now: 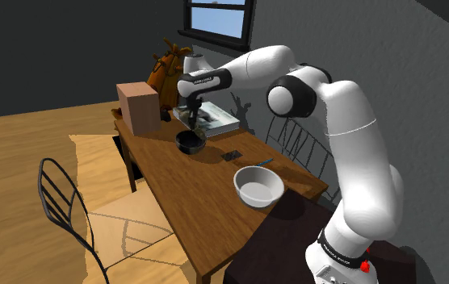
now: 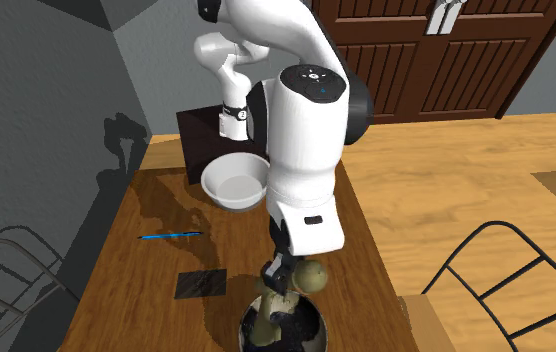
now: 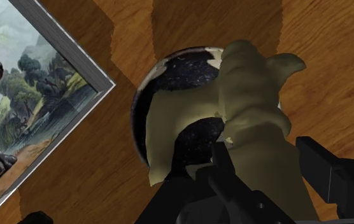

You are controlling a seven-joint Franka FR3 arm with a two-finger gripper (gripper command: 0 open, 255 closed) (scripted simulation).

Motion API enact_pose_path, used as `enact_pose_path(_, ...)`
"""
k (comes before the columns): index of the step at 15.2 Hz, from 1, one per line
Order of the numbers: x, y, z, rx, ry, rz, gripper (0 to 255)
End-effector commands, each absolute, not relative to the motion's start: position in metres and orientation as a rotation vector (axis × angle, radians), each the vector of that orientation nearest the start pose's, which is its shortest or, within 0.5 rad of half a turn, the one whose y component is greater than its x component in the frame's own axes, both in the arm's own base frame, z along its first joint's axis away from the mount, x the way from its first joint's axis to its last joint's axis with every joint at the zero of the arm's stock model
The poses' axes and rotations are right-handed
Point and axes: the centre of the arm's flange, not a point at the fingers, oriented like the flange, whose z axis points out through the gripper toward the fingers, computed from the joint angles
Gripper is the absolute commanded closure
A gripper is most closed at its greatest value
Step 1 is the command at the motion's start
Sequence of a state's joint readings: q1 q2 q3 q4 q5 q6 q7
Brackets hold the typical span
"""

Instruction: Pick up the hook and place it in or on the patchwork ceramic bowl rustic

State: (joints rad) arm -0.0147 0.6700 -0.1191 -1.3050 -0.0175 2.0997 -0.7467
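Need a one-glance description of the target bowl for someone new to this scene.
On the wooden table, look toward the far end, beside the framed landscape picture. The bowl sits directly under the gripper, which holds an olive-green hook. It is small and dark, unlike the larger plain white bowl nearer the stand.

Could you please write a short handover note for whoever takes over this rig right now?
Grip: the claw is shut on the olive-green hook, holding it right over the dark speckled bowl.
Place: the bowl sits on the wooden table, beside the framed picture.
Done: hook grasped and positioned above the bowl.
Left: lower if needed, open the claw, withdraw. Whether the hook touches the bowl is unclear.
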Motion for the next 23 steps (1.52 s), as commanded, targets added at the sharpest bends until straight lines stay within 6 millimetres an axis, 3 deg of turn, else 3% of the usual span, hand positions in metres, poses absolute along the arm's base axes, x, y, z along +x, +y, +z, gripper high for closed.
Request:
enact_pose_path(1,0.768,-0.084,0.362,-3.100,-1.048,-0.131,255)
enact_pose_path(16,0.768,-0.084,0.282,-3.100,-1.048,-0.131,255)
enact_pose_path(23,0.768,-0.084,0.282,-3.100,-1.048,-0.131,255)
